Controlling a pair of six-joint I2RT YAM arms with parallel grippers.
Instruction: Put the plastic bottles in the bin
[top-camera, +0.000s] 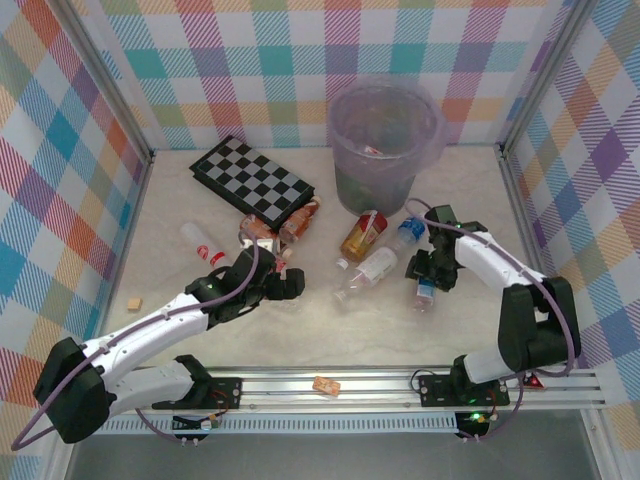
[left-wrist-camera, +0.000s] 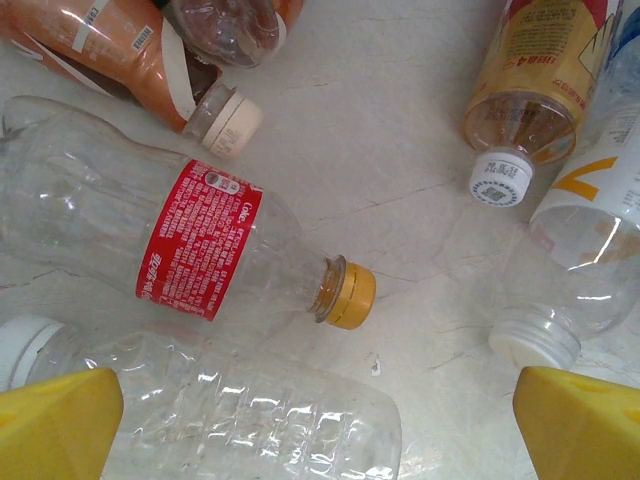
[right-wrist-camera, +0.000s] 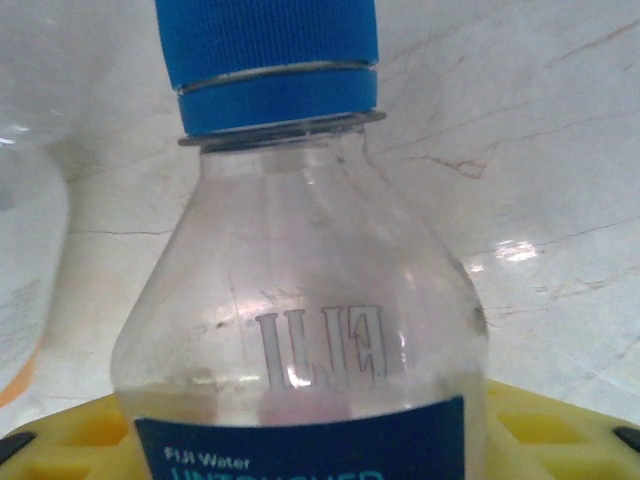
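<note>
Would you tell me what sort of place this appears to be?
Probably a robot lab enclosure: pastel plaid panel walls, a silver metal rail bearing white robot arms, and a pale marble-patterned tabletop.

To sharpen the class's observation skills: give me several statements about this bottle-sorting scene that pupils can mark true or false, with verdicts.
1. The bin stands upright beside the checkerboard. True.
2. The Fiji Water bottle at the right tool has a red cap. False: its cap is blue.
3. The left tool is open. True.
4. The red-labelled bottle has a white cap. False: its cap is yellow.
5. Every bottle is already in the bin. False: several lie on the table.
</note>
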